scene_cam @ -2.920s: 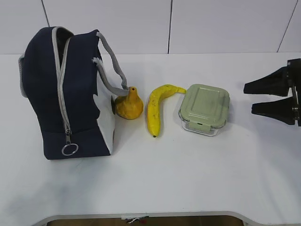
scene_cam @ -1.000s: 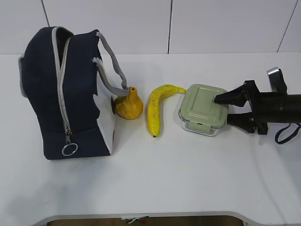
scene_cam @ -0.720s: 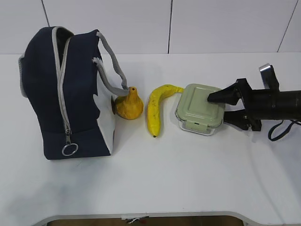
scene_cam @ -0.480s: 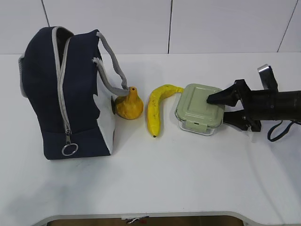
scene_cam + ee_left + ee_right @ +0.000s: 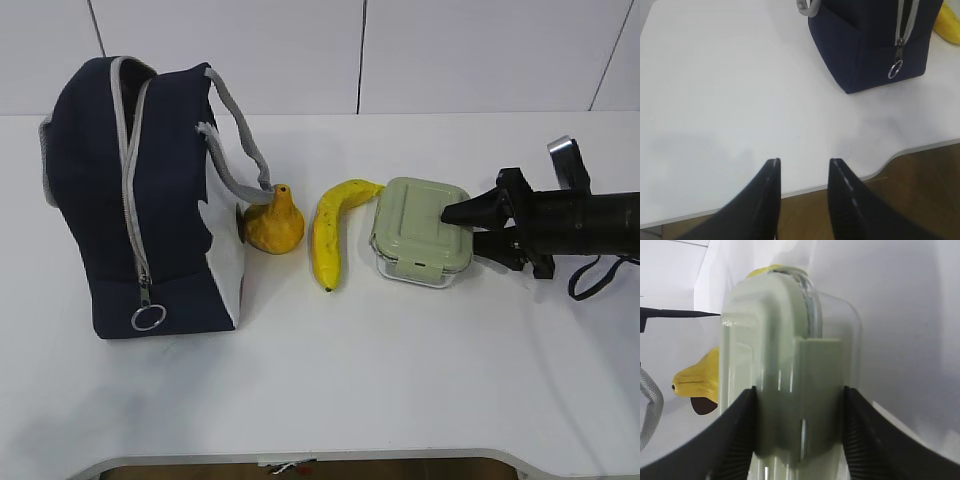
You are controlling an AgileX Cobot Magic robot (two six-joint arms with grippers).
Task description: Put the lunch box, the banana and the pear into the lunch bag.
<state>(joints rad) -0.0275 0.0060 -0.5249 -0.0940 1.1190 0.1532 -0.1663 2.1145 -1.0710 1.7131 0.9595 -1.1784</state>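
The lunch box (image 5: 421, 230), with its pale green lid, sits on the white table right of the banana (image 5: 330, 235) and touches the banana's upper end. My right gripper (image 5: 460, 228) comes in from the right and is shut on the lunch box's right edge, one finger on the lid and one below. In the right wrist view both fingers press on the lunch box (image 5: 790, 365), with the gripper (image 5: 798, 390) around it. The pear (image 5: 274, 222) stands by the lunch bag (image 5: 130, 190), which is unzipped. My left gripper (image 5: 805, 162) is open and empty over the table's front edge.
The bag's ring pull (image 5: 148, 318) hangs low on its front, also seen in the left wrist view (image 5: 895, 70). Grey strap handles (image 5: 238, 130) droop toward the pear. The pear (image 5: 697, 377) and the banana's end (image 5: 772, 271) show beyond the lunch box.
My right gripper moved in from the right edge, went around the lunch box, pushed it slightly left against the banana, and closed on it. The other things have not moved.
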